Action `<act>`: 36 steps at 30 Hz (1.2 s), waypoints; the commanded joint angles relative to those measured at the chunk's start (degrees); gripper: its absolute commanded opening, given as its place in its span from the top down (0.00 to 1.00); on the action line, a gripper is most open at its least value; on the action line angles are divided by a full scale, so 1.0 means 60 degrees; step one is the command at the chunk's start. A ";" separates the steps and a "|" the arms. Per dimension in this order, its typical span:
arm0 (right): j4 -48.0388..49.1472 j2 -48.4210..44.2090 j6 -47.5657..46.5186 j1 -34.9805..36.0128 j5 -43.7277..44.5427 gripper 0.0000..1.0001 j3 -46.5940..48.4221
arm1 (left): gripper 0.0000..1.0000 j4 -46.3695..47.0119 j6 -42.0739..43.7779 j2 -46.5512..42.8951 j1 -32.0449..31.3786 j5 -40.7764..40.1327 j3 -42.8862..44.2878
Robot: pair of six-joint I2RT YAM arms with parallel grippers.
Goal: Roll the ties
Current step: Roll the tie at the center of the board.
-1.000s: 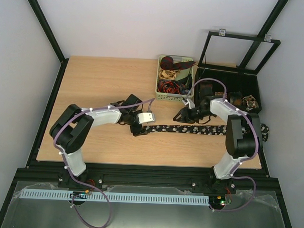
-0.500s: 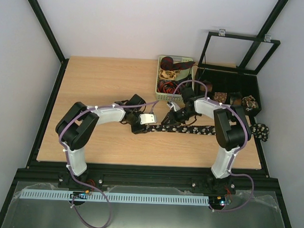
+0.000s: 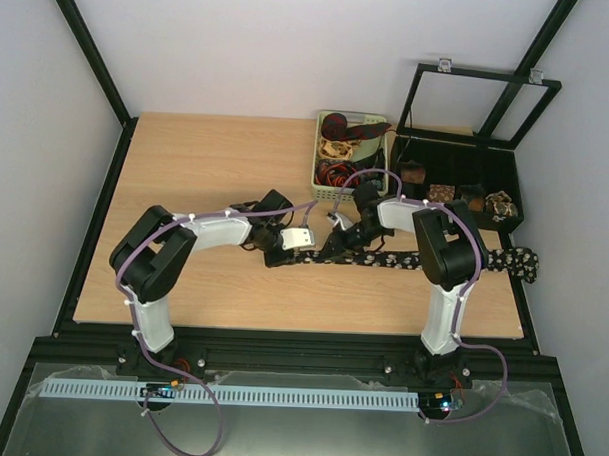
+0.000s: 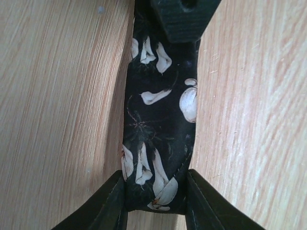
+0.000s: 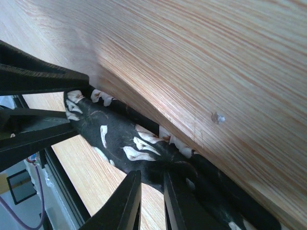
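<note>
A black tie [image 3: 423, 260] with white flowers lies stretched along the table, left to right. Its narrow end [image 4: 156, 143] sits between the fingers [image 4: 114, 203] of my left gripper [image 4: 156, 194], which press on both edges. My left gripper [image 3: 280, 253] rests low on the wood at that end. Just to its right, my right gripper [image 3: 334, 251] is down on the same tie [image 5: 120, 136]. The right gripper [image 5: 152, 179] stands nearly closed, pinching the tie's edge. The dark tip [image 4: 184, 19] of the right gripper shows on the tie in the left wrist view.
A green basket [image 3: 321, 159] of loose ties stands at the back middle. Right of it is a black box [image 3: 455, 163] with its lid up, holding rolled ties [image 3: 441, 192]. The black tie's wide end [image 3: 520, 261] reaches past the table's right edge.
My right gripper has slid left along the tie toward the left gripper and closed down on it. The left jaws have narrowed onto the tie's end.
</note>
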 commanded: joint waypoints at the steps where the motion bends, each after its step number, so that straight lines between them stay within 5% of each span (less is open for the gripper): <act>1: -0.0137 0.0353 -0.0104 0.0043 0.0619 0.85 -0.0351 | 0.68 -0.0165 -0.0536 -0.0633 -0.0079 0.0643 0.0249; 15: -0.0090 0.0430 0.0070 0.0050 0.0416 0.85 -0.0344 | 0.71 0.0598 -0.1330 0.0098 -0.0604 0.1930 0.1417; 36: -0.1872 -0.1003 -0.0993 -0.1505 -0.0824 0.70 -0.0029 | 0.70 -0.0011 -0.1199 0.0352 -0.0511 0.1593 0.1728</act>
